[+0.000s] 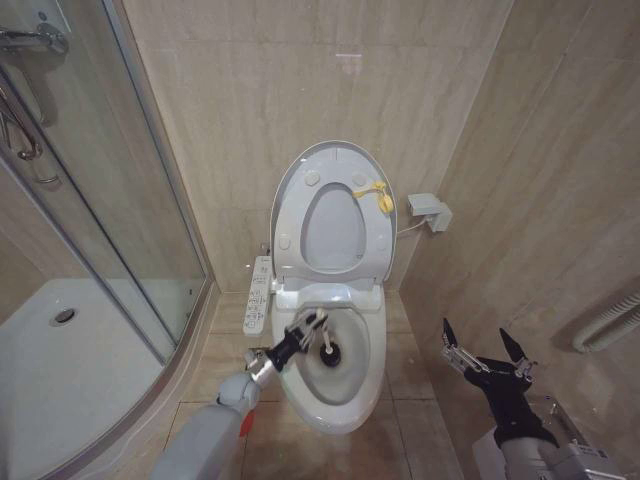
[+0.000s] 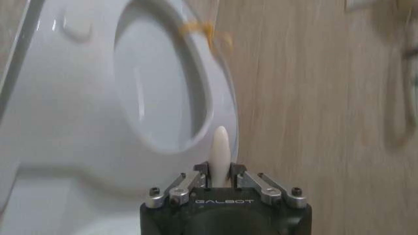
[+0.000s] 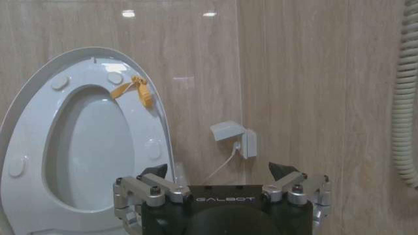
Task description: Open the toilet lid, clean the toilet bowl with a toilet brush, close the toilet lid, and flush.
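1. A small bathroom is seen, with beige tiled walls and floor [image 1: 215,345]; a glass shower enclosure [image 1: 110,210] stands on the robot's left.
2. The toilet bowl [image 1: 335,385] is set against the back wall, and the toilet lid [image 1: 290,190] is raised upright together with the seat, a yellow tag [image 1: 378,195] hanging at its edge.
3. The toilet brush [image 1: 326,345] is clamped by its white handle in the left gripper [image 1: 308,328], with the dark head lowered inside the bowl.
4. The right gripper [image 1: 487,352] is held over the floor to the right of the bowl, well apart from it, with its fingers spread wide and nothing between them.
5. A white button panel [image 1: 258,295] runs along the bowl's left side; a wall socket box [image 1: 430,210] and a coiled hose [image 3: 408,93] are seen on the right.
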